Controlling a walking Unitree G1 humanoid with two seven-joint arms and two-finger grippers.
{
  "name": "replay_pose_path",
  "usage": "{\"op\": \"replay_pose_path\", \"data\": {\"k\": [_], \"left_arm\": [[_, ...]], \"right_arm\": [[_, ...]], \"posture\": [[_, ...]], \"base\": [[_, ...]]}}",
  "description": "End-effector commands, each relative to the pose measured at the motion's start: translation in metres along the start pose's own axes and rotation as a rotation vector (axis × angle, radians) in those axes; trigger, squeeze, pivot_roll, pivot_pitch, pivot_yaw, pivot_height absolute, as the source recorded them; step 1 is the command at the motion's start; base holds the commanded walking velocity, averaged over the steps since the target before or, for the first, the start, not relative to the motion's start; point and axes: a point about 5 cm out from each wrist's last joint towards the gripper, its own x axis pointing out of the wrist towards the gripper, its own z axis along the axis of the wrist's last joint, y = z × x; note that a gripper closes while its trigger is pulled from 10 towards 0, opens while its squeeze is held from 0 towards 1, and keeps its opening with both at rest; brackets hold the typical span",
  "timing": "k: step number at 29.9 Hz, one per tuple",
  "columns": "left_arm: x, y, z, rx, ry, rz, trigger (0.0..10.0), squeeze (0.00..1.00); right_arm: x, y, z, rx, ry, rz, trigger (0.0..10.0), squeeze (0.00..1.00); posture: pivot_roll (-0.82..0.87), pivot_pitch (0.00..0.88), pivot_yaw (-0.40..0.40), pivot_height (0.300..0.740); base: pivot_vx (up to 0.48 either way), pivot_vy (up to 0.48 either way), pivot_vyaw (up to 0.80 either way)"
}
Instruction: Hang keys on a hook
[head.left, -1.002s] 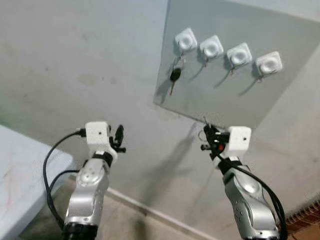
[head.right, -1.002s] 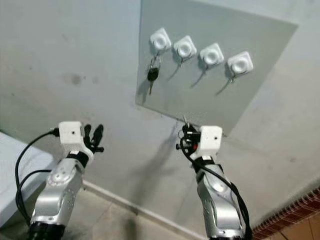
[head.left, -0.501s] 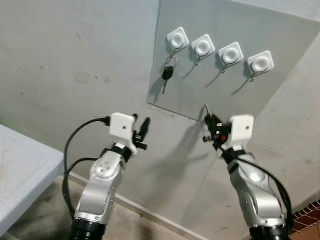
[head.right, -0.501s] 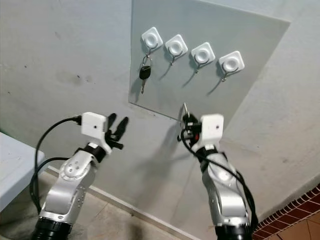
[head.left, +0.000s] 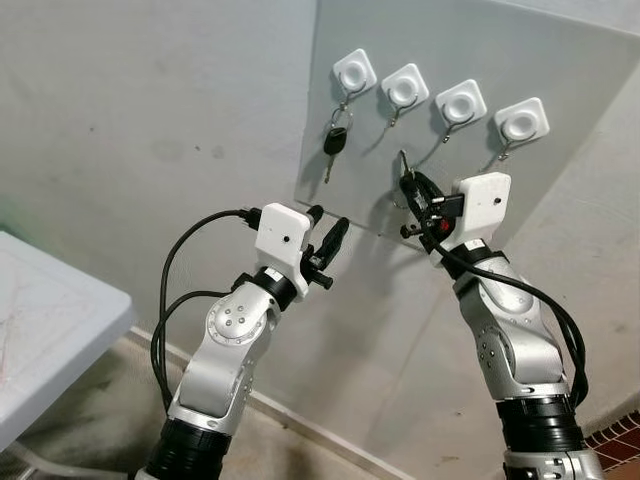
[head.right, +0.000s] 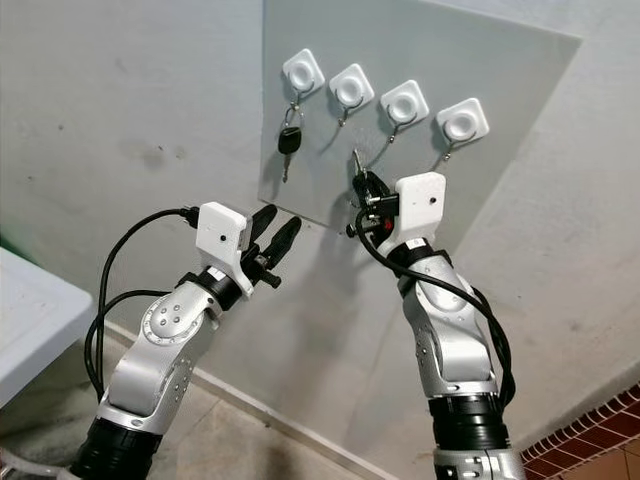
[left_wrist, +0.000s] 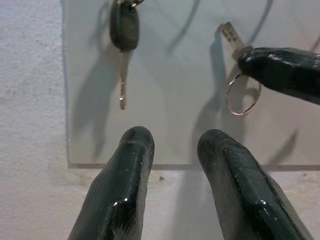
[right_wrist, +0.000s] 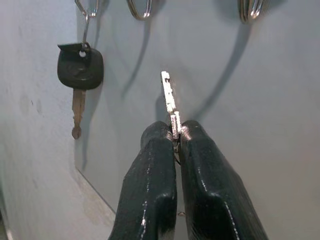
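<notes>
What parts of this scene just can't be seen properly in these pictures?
- The head of the silver key: pinched between the right hand's fingers in the right wrist view; just blade and ring show.
- The hook tips: cut off by that view's edge.
- The black key's ring on its hook: too small in the eye views.
- The markings on the silver key's blade: too small to read.
- The left hand is open, holding nothing.

The picture's edge cuts off the hook (right_wrist: 138, 7) tops, and the right jaws hide the silver key's (right_wrist: 170, 104) base
</notes>
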Motion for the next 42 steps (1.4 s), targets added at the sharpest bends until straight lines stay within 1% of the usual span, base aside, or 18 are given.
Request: {"op": "replay_pose_path", "data": {"k": [1,5,9,10,12,14,15,17,20,23,27,31,36,39,42], "left_arm": [[0.001,-0.002,0.007,0.014,-0.022,-0.007,10.0,0.00],[0.001,-0.002,0.007,0.011,-0.022,-0.008,10.0,0.00],[0.001,-0.004,0.006,0.034,-0.020,-0.028,10.0,0.00],[0.001,-0.004,0.006,0.034,-0.020,-0.028,10.0,0.00],[0.001,-0.005,0.008,0.027,-0.033,-0.039,10.0,0.00],[0.001,-0.006,0.008,0.026,-0.036,-0.043,10.0,0.00],[0.001,-0.008,0.010,0.023,-0.046,-0.061,10.0,0.00],[0.001,-0.009,0.010,0.026,-0.048,-0.070,10.0,0.00],[0.000,-0.015,0.009,0.039,-0.048,-0.119,10.0,0.00],[-0.001,-0.017,0.008,0.049,-0.045,-0.140,10.0,0.00],[-0.003,-0.023,0.006,0.090,-0.039,-0.191,10.0,0.00],[0.000,-0.025,0.011,0.085,-0.056,-0.205,10.0,0.00],[0.001,-0.025,0.013,0.100,-0.067,-0.214,10.0,0.00],[0.001,-0.025,0.014,0.107,-0.072,-0.214,10.0,0.00],[0.000,-0.025,0.013,0.108,-0.073,-0.214,10.0,0.00]], "right_arm": [[-0.004,-0.010,0.012,-0.021,-0.055,-0.022,10.0,0.00],[-0.008,-0.010,0.019,-0.022,-0.104,0.001,10.0,0.00],[-0.010,-0.013,0.029,-0.032,-0.163,-0.019,10.0,0.00],[-0.010,-0.013,0.029,-0.032,-0.163,-0.019,10.0,0.00],[-0.014,-0.013,0.034,-0.033,-0.205,-0.023,10.0,0.00],[-0.015,-0.013,0.035,-0.039,-0.213,-0.023,10.0,0.00],[-0.017,-0.013,0.037,-0.057,-0.227,-0.021,10.0,0.00],[-0.019,-0.013,0.037,-0.062,-0.235,-0.022,10.0,0.00],[-0.027,-0.011,0.035,-0.118,-0.250,-0.015,10.0,0.00],[-0.029,-0.010,0.034,-0.121,-0.253,-0.013,10.0,0.00],[-0.032,-0.007,0.031,-0.157,-0.236,0.007,10.0,0.00],[-0.034,-0.003,0.030,-0.170,-0.237,0.026,10.0,0.00],[-0.035,0.001,0.031,-0.182,-0.247,0.048,10.0,0.00],[-0.034,0.006,0.035,-0.189,-0.273,0.064,10.0,0.00],[-0.033,0.006,0.038,-0.193,-0.290,0.062,10.0,0.00]], "posture": [[0.14,0.000,-0.114,0.736],[0.13,0.000,-0.111,0.736],[0.13,0.000,-0.109,0.736],[0.13,0.000,-0.109,0.736],[0.13,0.000,-0.106,0.736],[0.13,0.000,-0.104,0.736],[0.12,0.000,-0.101,0.736],[0.12,0.000,-0.099,0.736],[0.12,0.000,-0.094,0.736],[0.12,0.000,-0.092,0.736],[0.11,0.000,-0.088,0.736],[0.11,0.000,-0.086,0.736],[0.11,0.000,-0.081,0.736],[0.11,0.000,-0.083,0.736],[0.11,0.000,-0.083,0.736]], "base": [[0.000,0.000,0.00],[0.000,0.000,0.00],[0.000,0.000,0.00],[0.000,0.000,0.00],[0.000,0.000,0.00],[0.000,0.000,0.00],[0.000,0.000,0.00],[0.000,0.000,0.00],[0.000,0.000,0.00],[0.000,0.000,0.00],[0.000,0.000,0.00],[0.000,0.000,0.00],[0.000,0.000,0.00],[0.000,0.000,0.00],[0.000,0.000,0.00]]}}
